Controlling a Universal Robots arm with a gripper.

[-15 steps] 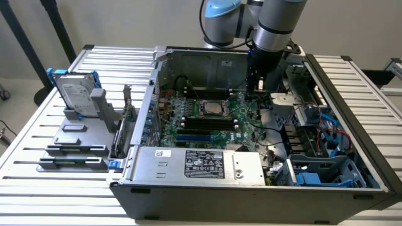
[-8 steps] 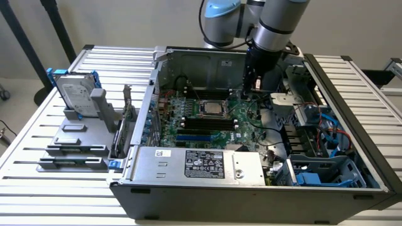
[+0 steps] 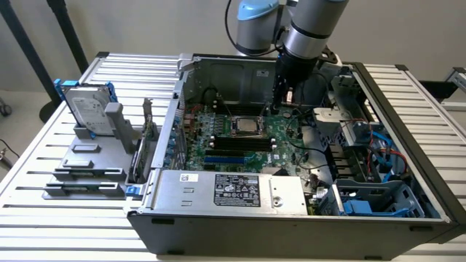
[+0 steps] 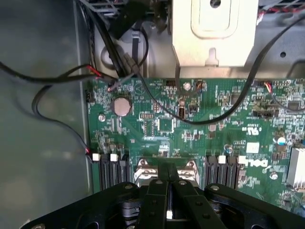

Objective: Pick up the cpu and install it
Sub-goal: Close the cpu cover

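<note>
The cpu point(image 3: 246, 126) is a small silvery square lying flat in the socket in the middle of the green motherboard point(image 3: 280, 136), inside the open computer case. My gripper point(image 3: 287, 103) hangs above the board, a little toward the exterior view's right of the socket and apart from the chip. In the wrist view the two black fingers point(image 4: 161, 183) are pressed together, shut, with nothing between them. The socket's metal frame point(image 4: 143, 171) shows just beyond the fingertips, which cover the chip itself.
A silver hard drive in a blue bracket point(image 3: 87, 112) stands on a grey rack outside the case, at the exterior view's left. The labelled power-supply box point(image 3: 233, 191) fills the case's near side. Black cables point(image 4: 157, 102) cross the board; a metal bracket point(image 4: 214, 33) and blue drive bays point(image 3: 364, 204) sit nearby.
</note>
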